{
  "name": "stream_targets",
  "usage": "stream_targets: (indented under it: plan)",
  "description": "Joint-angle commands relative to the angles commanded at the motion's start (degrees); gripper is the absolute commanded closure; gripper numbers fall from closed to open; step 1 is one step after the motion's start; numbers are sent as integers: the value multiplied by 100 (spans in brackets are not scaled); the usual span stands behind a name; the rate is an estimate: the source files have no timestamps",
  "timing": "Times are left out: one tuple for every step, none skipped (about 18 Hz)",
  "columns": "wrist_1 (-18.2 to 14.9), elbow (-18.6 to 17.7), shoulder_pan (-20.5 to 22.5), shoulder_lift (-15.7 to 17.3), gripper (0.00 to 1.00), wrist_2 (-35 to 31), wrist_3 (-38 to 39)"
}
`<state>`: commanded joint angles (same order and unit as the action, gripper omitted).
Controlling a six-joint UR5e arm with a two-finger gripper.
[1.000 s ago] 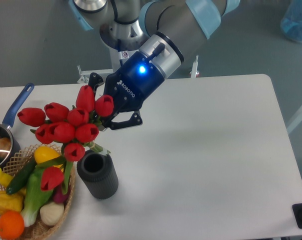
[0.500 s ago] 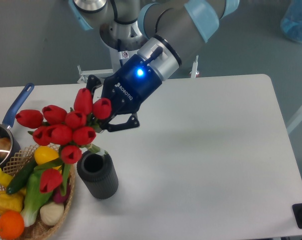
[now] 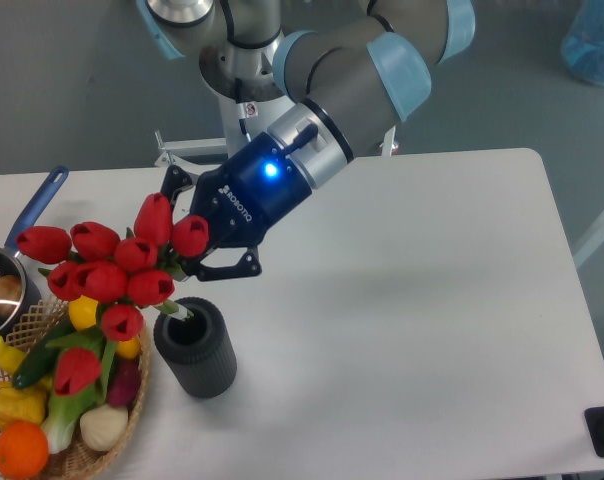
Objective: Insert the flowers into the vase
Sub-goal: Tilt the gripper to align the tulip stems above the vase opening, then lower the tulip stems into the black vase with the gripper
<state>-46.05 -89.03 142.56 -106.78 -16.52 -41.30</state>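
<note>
I can read one piece of writing from here: "ROBOTIQ" in white letters along the dark body of the end effector [image 3: 182,228], beside a lit blue lamp; the arm [image 3: 342,75] above it is smooth grey metal with pale blue caps. The end effector is closed on the flowers [image 3: 112,270] — its black fingers [image 3: 217,268] clamp the bunch just behind the blooms, holding it tilted out to the left; the glossy red buds are egg-shaped, bunched close, with green stalks and leaves, and a bit of green stem sits at the mouth of the vase [image 3: 197,350], though I cannot tell how far in it reaches. The vase is a dark grey ribbed cylinder with a round open top, standing upright on the white desk [image 3: 412,300] near its front left; the lowest buds hang over the wicker basket [image 3: 82,455] touching its left side. The basket is woven, and holds smooth toy vegetables — yellow, green, white, orange; behind it sits a pan [image 3: 7,270] with a blue handle, at the desk's left edge.
</note>
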Motion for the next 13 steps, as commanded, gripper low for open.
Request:
stream_targets:
  plan:
    - [9,0,26,-18,100,0,-70]
    - [9,0,35,-35,100,0,-140]
    - [0,0,35,-44,100,0,-158]
    - [0,0,26,-79,100,0,-159]
    - [0,0,26,-123,100,-9,-167]
    - [0,-17,18,-150,100,-17,-167]
    - [0,-52,9,-167,100,-26,-167]
    - [0,-88,9,-167,100,-35,-176]
    - [0,-105,9,-167,100,-35,-176]
    - [0,-114,9,-167,100,-35,-176]
    - [0,-158,9,-167,100,-44,-176]
    - [0,-228,9,-159,100,-61,-194]
    - [0,-324,9,-150,100,-70,-237]
